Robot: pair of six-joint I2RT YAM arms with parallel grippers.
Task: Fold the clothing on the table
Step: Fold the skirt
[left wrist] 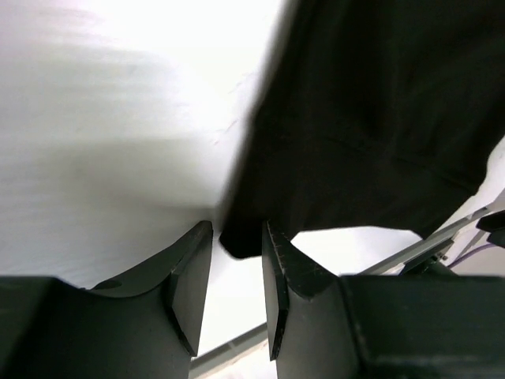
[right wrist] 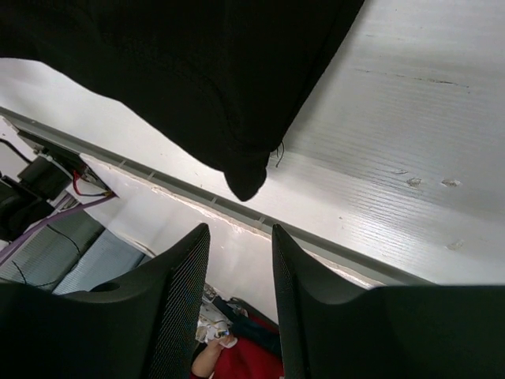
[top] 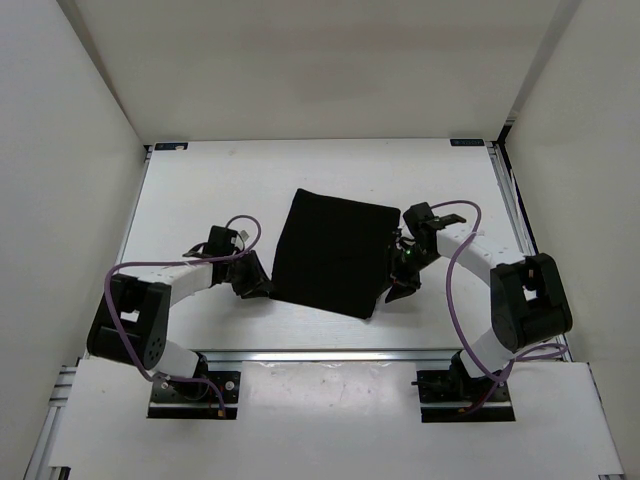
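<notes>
Top external: clothing [top: 335, 250] lies on table [top: 200, 190]; left claw [top: 260, 286] and right claw [top: 400, 288] flank it, both released.

Nothing legible anywhere: no words, brands, numbers or signs to be read in any view. Only a small dark tag [top: 170, 146] at the far left corner of the desk [top: 200, 190] and a second tag [top: 466, 142] at the far right corner, both too small to make out whether printed at all. Faint marks on the pale surface in the right wrist view, but no lettering.
</notes>
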